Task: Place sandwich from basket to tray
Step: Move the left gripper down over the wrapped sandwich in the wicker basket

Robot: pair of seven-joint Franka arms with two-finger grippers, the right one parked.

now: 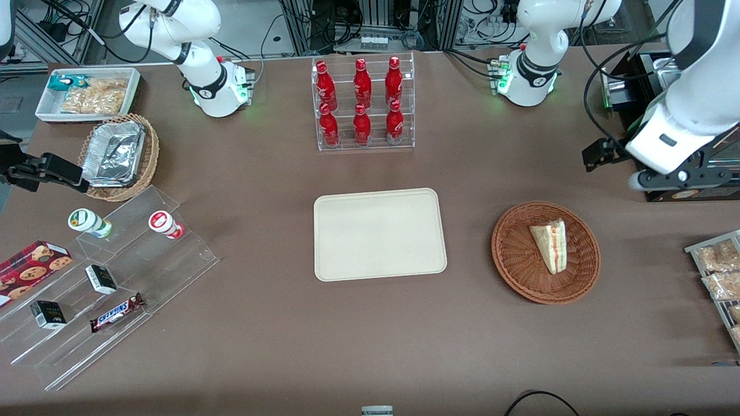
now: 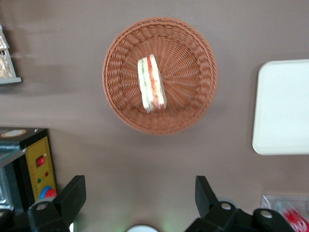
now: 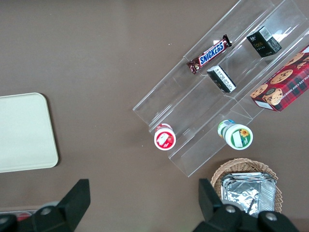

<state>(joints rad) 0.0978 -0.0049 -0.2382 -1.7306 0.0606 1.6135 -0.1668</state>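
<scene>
Sandwich (image 2: 152, 83) lies flat in the basket (image 2: 193, 58), well apart from the tray (image 1: 380, 234), and with my gripper (image 2: 140, 193) hovering open-fingered above the desk (image 1: 289, 346), I'd pinch that soft, light, slippery-wrapped wedge gently across its bread faces.

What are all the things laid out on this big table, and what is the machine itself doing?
sandwich: one, pale bread, red and green filling, in the basket.
basket: one, reddish-brown wicker, toward the working arm's end.
tray: one, cream, mid-table, nothing on it.
bottles: six, red, in a clear rack.
foil containers: silver, stacked in a tan basket.
white bin: one, holding snack bags.
clear stepped stand: one, holding two cups, two dark boxes, a Snickers bar.
cookie box: one, red.
tool: one, black fingers open, above the table beside the basket.
</scene>
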